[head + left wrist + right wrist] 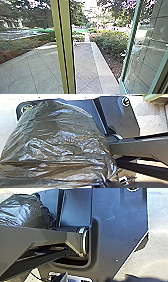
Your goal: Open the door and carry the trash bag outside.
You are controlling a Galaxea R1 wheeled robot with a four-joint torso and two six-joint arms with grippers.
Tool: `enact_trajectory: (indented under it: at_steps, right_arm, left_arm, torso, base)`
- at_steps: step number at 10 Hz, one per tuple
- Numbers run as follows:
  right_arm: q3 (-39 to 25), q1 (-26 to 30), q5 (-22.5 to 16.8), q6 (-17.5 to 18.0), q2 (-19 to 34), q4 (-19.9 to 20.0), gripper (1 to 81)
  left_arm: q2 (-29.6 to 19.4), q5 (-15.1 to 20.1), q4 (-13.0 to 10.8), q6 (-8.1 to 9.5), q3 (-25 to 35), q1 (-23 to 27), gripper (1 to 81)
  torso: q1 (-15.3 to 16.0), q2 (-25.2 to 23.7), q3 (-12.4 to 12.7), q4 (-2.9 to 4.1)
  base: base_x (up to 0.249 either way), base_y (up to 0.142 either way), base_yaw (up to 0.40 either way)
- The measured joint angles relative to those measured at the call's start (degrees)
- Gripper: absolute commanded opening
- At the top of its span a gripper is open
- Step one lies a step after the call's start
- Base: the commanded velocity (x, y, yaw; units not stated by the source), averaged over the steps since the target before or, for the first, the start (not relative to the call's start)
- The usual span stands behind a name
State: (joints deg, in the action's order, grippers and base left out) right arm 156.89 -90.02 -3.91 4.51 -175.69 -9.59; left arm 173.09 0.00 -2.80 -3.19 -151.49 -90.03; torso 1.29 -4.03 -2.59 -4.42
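Observation:
A glass door [147, 52] with a teal frame stands open at the right of the head view. The doorway lies between it and a yellow-green post [66, 47], with paving beyond. In the left wrist view the dark, shiny trash bag [62, 149] bulges large in front of the robot's dark base plate. Part of the same bag [27, 211] shows in the right wrist view, behind the grey jointed bar. How either gripper stands cannot be made out, and the top of the bag is hidden.
Paving [86, 65] runs outward from the doorway, with a pale stone edge [105, 70] along its right. Bushes [111, 43] and a mulch bed border that edge. More paving [32, 70] and planting show left of the post.

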Motion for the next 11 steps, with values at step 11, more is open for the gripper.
enact_trajectory:
  at_steps: [11]
  right_arm:
    - [0.77, -0.8, 0.01, -0.02, 0.0, -0.05, 81.1]
  left_arm:
    - [0.26, 0.0, 0.0, 0.0, 0.06, 0.01, 1.0]
  torso:
    - [0.0, 0.0, 0.0, 0.0]
  base:
    - [0.0, -0.122, 0.0]
